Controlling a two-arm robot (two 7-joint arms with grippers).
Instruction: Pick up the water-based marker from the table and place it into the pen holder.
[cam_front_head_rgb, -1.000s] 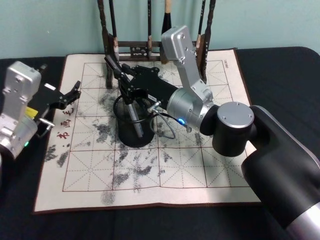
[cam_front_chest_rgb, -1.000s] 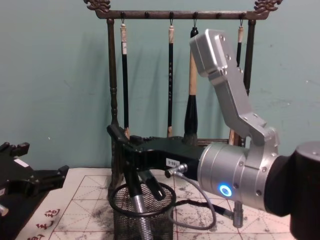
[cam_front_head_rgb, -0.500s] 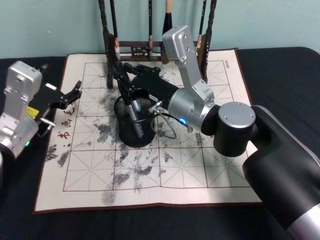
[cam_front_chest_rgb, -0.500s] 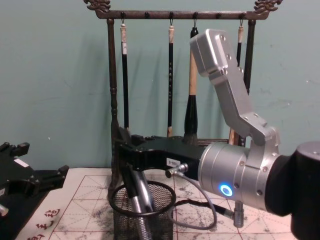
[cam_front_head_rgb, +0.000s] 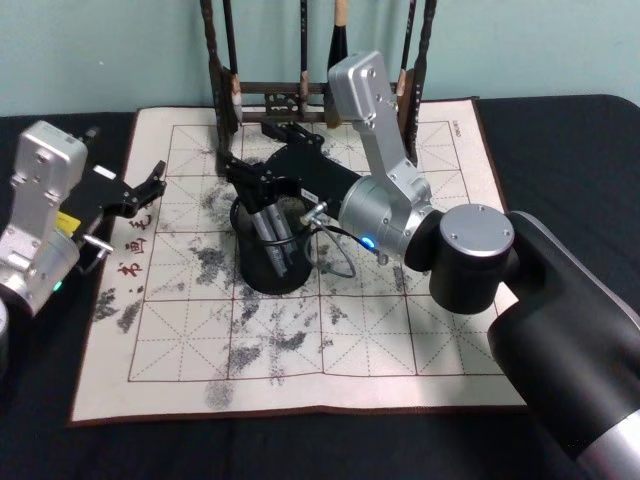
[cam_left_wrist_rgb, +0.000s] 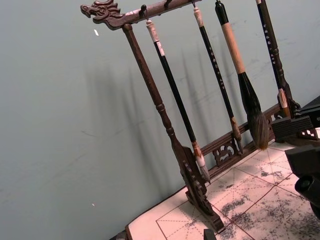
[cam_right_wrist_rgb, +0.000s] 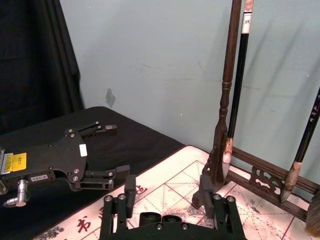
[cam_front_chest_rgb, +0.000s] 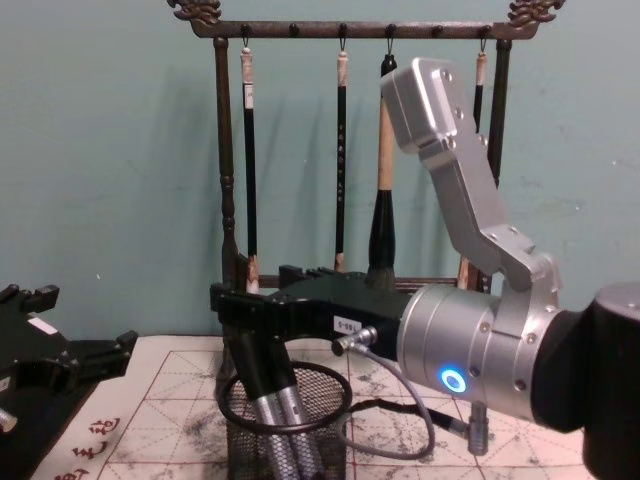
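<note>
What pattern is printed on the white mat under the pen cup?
A red grid of squares, blotched with grey ink, on the mat; the head view shows it best.

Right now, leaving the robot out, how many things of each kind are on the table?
Hanging brushes: 4
Markers, standing in the holder: 2
Pen holder: 1
Brush rack: 1
Calligraphy mat: 1
Total: 9
</note>
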